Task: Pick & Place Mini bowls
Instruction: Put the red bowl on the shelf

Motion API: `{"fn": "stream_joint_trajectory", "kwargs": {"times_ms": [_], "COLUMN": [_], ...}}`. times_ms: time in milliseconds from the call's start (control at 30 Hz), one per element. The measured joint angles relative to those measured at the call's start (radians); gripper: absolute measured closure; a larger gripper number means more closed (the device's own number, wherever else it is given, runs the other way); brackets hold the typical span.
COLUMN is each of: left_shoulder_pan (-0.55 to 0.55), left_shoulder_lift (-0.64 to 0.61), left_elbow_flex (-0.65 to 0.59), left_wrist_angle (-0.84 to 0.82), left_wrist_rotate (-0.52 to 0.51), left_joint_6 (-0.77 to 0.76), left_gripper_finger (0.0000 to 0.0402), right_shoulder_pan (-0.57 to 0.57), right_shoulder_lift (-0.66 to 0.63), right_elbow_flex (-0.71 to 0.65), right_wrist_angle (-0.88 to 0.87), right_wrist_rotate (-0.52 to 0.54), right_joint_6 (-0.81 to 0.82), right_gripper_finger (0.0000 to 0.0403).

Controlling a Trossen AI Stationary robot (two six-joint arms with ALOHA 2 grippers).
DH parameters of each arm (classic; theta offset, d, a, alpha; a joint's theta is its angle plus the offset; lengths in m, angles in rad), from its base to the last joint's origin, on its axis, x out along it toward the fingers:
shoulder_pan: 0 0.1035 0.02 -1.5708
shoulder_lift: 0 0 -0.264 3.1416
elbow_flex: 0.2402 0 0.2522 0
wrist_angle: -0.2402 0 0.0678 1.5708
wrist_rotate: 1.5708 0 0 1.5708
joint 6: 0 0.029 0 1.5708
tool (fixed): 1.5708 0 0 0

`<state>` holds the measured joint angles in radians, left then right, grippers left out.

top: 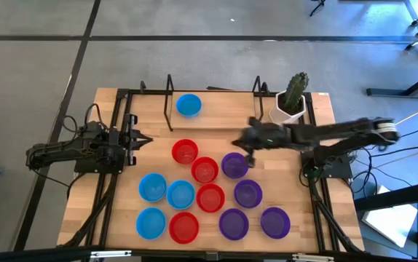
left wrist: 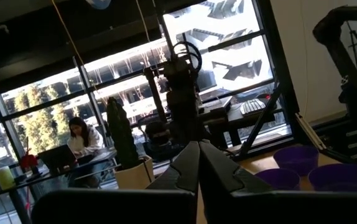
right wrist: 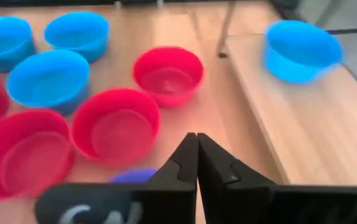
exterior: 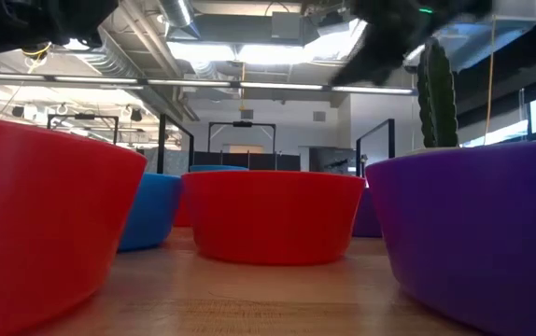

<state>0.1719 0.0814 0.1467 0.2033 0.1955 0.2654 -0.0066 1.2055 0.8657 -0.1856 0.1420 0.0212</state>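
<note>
Right tool (right wrist: 197,165) is seen pinched closed, empty, above a purple mini bowl (top: 234,165); left tool (left wrist: 198,168) closed, parked at the worktop (top: 216,124) edge. No legible writing is seen.

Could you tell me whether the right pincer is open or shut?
Shut: the right pincer shows its fingers pressed together, holding nothing.

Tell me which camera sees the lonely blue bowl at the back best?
The high view: the lone blue bowl shows whole, apart from the others, between black posts. The right wrist view shows it closer but slightly blurred. The low and left wrist views don't clearly show it.
</note>
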Motion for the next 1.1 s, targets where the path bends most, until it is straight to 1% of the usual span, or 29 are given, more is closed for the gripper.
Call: {"fn": "stream_joint_trajectory", "kwargs": {"times_ms": [100,233,367,500,600,700,933,1100], "left_shoulder_pan": [0.0,0.0,0.0,0.0,0.0,0.0,0.0,0.0], "left_shoulder_lift": [0.0,0.0,0.0,0.0,0.0,0.0,0.0,0.0], "left_elbow_flex": [0.0,0.0,0.0,0.0,0.0,0.0,0.0,0.0], "left_wrist_angle": [-0.009,-0.021,-0.022,-0.023,-0.028,-0.031,-0.03,-0.031], "left_wrist_rotate": [0.0,0.0,0.0,0.0,0.0,0.0,-0.005,-0.045], "left_joint_6": [0.0,0.004,0.008,0.009,0.008,0.008,0.011,0.01], "left_gripper_finger": [0.0394,0.0396,0.04,0.0399,0.0394,0.0391,0.0397,0.0399], "right_shoulder_pan": [-0.028,-0.039,-0.039,-0.039,-0.043,-0.053,-0.066,-0.065], "right_shoulder_lift": [0.162,0.347,0.521,0.661,0.737,0.777,0.782,0.789], "right_elbow_flex": [0.157,0.359,0.547,0.665,0.709,0.734,0.744,0.719], "right_wrist_angle": [-0.093,-0.223,-0.426,-0.526,-0.556,-0.553,-0.542,-0.499], "right_wrist_rotate": [-0.09,-0.153,-0.172,-0.173,-0.189,-0.19,-0.248,-0.252], "right_joint_6": [-0.088,-0.159,-0.158,-0.169,-0.189,-0.191,-0.191,-0.187], "right_gripper_finger": [0.039,0.0366,0.0334,0.0301,0.0274,0.0244,0.0186,0.0172]}}
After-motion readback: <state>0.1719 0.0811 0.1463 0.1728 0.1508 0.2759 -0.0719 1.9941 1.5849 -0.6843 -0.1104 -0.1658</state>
